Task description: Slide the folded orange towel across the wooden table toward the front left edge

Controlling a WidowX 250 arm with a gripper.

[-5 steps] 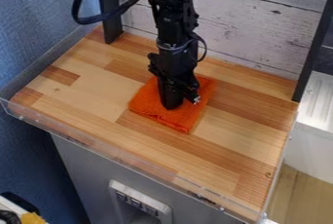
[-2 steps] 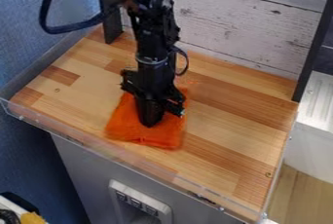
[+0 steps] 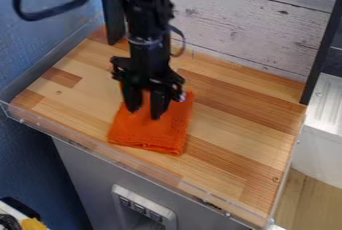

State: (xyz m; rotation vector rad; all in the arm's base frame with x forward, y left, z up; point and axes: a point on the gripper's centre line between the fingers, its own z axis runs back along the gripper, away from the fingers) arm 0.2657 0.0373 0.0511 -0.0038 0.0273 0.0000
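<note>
**End effector parted above orange cloth, near the middle of the worktop**

Clock positions are as the camera sees them, taken from the middle of the worktop [image 3: 234, 124]. My end effector [image 3: 145, 110] points down, its two black fingers apart, with a strip of orange showing between them. Nothing is clamped. I cannot tell whether the fingertips touch the fabric.

The orange cloth [image 3: 148, 134] lies roughly flat, directly under and in front of me, just off the middle towards 7 o'clock. It is roughly rectangular; its near edge shows layers, consistent with a fold. My arm comes in from 11 o'clock, a black cable [image 3: 53, 14] looping out beside it.

Surroundings recorded: a whitewashed plank wall [image 3: 247, 29] at 1 o'clock; a dark post [image 3: 113, 21] at 11 and another [image 3: 323, 49] at 2; a blue wall [image 3: 40, 49] at 10; a white unit [image 3: 322, 149] at 3. A clear guard [image 3: 100, 153] runs along the near edge, from 9 o'clock round to 5. Below it stands a grey base [image 3: 80, 174].
</note>
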